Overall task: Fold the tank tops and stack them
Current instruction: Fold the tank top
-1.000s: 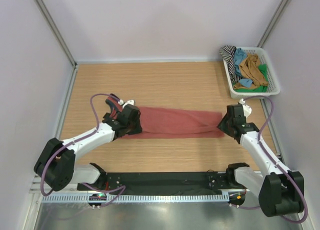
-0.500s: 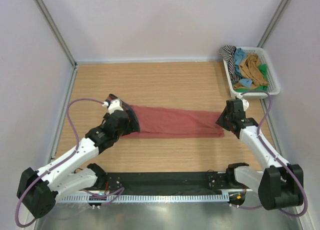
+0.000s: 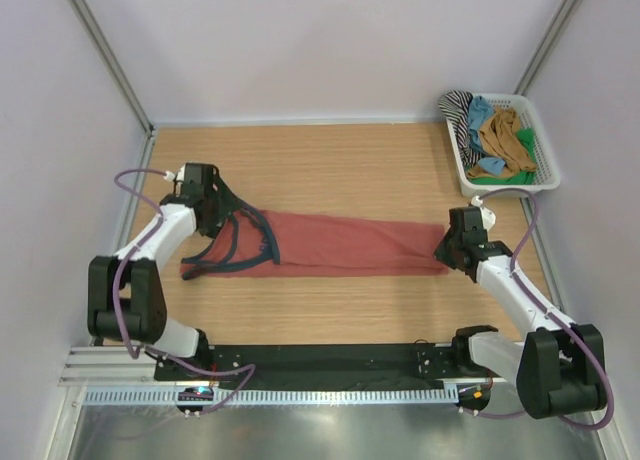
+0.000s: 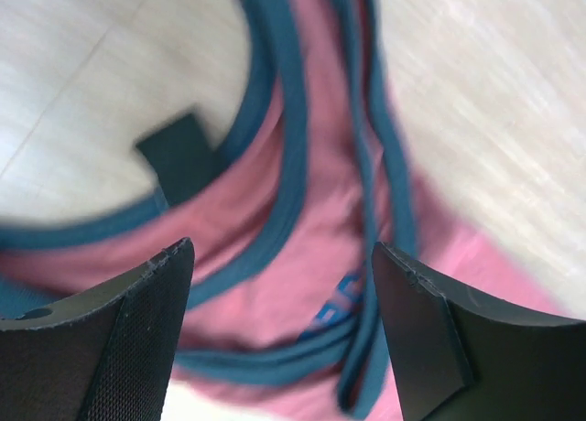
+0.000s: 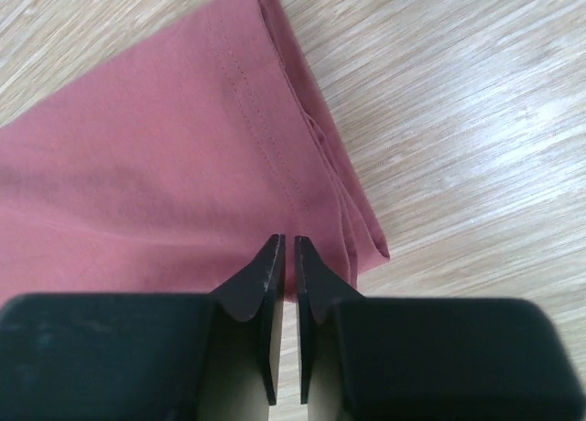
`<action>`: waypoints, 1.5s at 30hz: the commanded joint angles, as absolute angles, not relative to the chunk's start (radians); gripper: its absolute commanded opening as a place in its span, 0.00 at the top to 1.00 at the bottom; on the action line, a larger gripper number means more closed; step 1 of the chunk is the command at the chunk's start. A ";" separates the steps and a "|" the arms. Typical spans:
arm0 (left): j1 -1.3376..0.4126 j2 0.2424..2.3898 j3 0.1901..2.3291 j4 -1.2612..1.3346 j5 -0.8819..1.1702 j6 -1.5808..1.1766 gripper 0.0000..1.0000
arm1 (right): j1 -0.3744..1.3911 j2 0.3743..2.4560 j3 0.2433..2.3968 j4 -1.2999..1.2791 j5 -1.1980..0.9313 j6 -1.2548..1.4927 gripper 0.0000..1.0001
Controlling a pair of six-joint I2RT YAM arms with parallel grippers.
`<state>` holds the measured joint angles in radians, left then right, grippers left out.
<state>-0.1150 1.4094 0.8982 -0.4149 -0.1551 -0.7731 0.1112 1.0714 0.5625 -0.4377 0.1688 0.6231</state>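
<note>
The rust-red tank top (image 3: 350,245) lies folded into a long strip across the table. Its navy-trimmed straps (image 3: 228,252) spread out at the left end. My left gripper (image 3: 205,195) hovers open and empty just above the strap end. In the left wrist view (image 4: 282,249) the navy trim (image 4: 284,156) and the blue chest print (image 4: 334,302) lie below the wide-open jaws. My right gripper (image 3: 450,246) is shut at the hem's right end. In the right wrist view (image 5: 288,247) its tips rest over the hem (image 5: 256,110); no cloth shows between them. The ochre-brown tank top (image 3: 505,140) lies in the basket.
A white basket (image 3: 512,188) at the back right holds the ochre top with striped, blue and green tops. Pale walls close in the wooden table on three sides. A black rail runs along the near edge.
My left arm has swung back and to the left, off the tank top's left end. The navy straps now lie spread out to the left. The right gripper has barely moved.
</note>
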 commanded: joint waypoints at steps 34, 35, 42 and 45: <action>0.034 1.976 1.433 -0.568 -0.123 -0.673 1.00 | 0.115 1.373 0.788 -0.362 0.213 0.538 0.61; 0.038 1.947 1.410 -0.551 -0.123 -0.679 1.00 | 0.117 1.385 0.792 -0.353 0.215 0.538 0.60; 0.106 1.666 1.146 -0.385 -0.064 -0.773 1.00 | 0.117 1.468 0.827 -0.333 0.230 0.568 0.46; 0.121 1.562 1.037 -0.344 -0.107 -0.788 1.00 | 0.115 1.499 0.828 -0.324 0.233 0.575 0.46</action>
